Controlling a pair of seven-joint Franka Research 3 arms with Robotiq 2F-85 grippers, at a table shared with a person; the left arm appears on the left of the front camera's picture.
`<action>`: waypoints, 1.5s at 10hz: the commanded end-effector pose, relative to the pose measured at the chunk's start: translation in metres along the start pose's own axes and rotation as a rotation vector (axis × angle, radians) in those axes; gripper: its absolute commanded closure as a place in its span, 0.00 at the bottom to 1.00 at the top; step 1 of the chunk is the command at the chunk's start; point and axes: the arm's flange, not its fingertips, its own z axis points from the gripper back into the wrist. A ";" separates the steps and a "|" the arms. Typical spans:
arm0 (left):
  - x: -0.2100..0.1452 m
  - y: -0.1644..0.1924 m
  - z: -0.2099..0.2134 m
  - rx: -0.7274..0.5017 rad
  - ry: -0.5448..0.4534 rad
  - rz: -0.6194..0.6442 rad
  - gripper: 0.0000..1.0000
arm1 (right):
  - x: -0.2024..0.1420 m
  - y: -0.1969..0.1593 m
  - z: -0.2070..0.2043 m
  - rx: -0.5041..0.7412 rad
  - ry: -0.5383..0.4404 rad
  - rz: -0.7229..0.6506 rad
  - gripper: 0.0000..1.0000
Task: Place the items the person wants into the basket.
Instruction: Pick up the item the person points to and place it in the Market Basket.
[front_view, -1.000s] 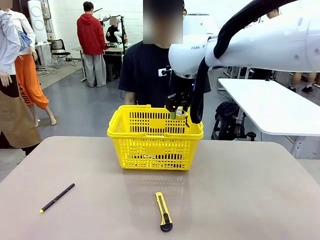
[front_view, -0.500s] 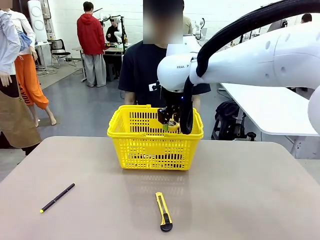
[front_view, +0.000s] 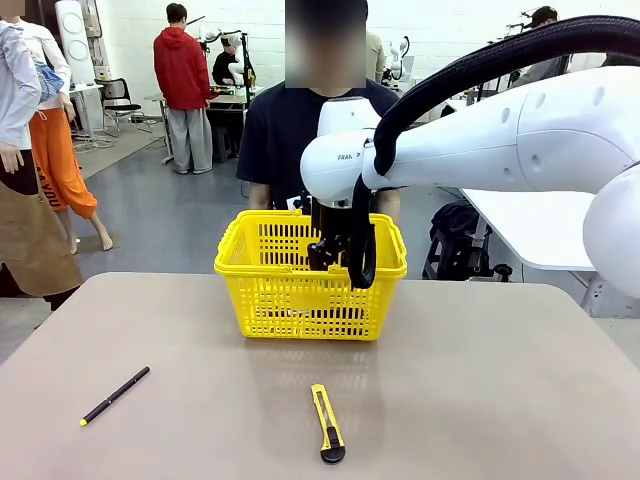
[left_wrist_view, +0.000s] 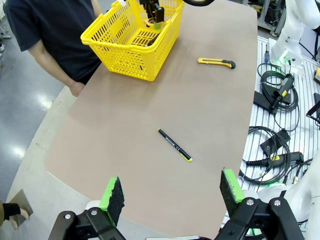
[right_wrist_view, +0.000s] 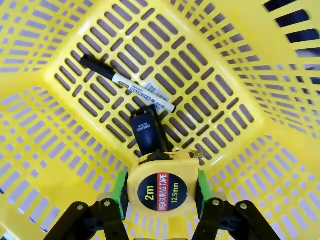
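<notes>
The right gripper (right_wrist_view: 160, 192) is pinching the tape measure (right_wrist_view: 159, 186) above the basket (right_wrist_view: 240, 95) floor, ready for release at 6 o'clock of the stapler (right_wrist_view: 146, 133); the left gripper (left_wrist_view: 172, 192) is idling, jaws spread.

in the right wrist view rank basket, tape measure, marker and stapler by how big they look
1. basket, its lattice surrounds everything
2. tape measure, clamped in the right gripper and nearest the camera, so its apparent size is inflated
3. marker and stapler: unsure, since the stapler is partly hidden behind the tape measure
</notes>
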 end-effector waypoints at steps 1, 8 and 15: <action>-0.001 0.000 0.001 -0.003 -0.022 -0.017 0.00 | 0.008 -0.004 0.003 -0.009 0.028 0.034 0.37; -0.001 0.000 0.001 -0.003 -0.022 -0.017 0.00 | 0.010 -0.006 -0.005 0.016 0.032 0.041 0.00; -0.001 0.000 0.001 -0.003 -0.022 -0.017 0.00 | -0.010 0.009 0.082 -0.057 -0.100 0.004 0.00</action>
